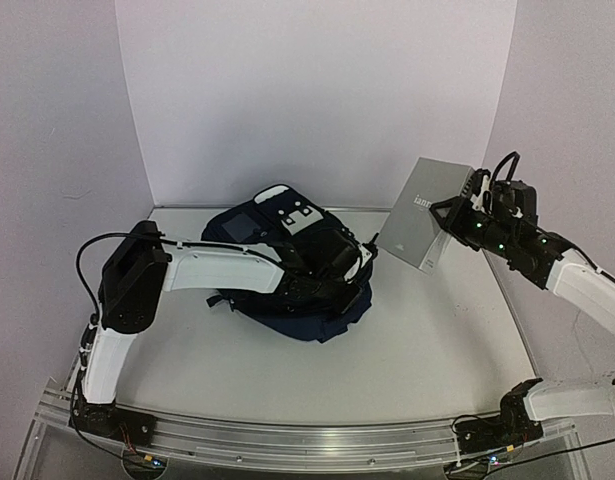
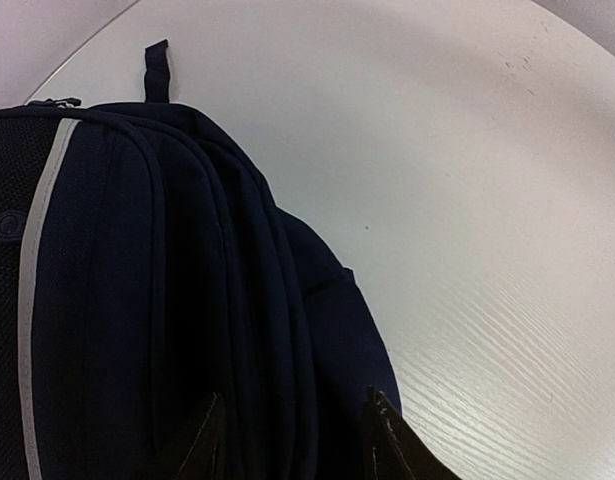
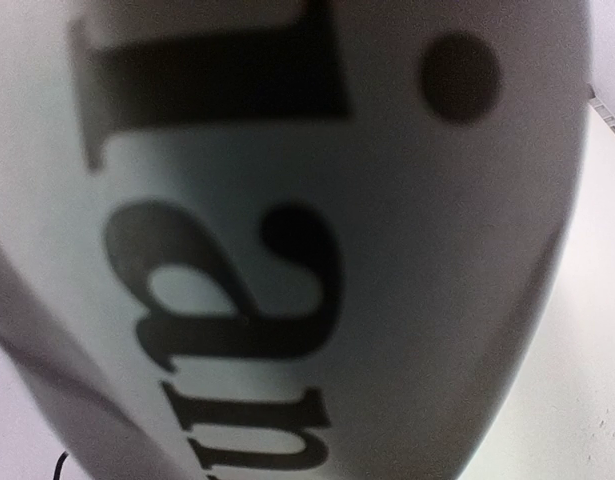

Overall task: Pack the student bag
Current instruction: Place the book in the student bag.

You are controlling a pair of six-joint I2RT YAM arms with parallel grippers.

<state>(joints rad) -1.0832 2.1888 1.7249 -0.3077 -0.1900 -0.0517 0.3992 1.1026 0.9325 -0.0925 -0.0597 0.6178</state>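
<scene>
Right pincer [image 1: 455, 214] is pinching grey box [image 1: 420, 215] aloft right of student bag [image 1: 327, 315], left pincer [image 2: 292, 440] straddling bag fabric, grip unclear; next likely needing bag mouth opened.

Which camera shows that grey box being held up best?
The top external view: it shows the grey box in full shape, held aloft in the right gripper. The right wrist view shows only its blurred lettering close up; the left wrist view shows none of it.

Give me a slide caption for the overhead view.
Left gripper at the navy student bag; right gripper holds a tilted grey box beside it.
</scene>
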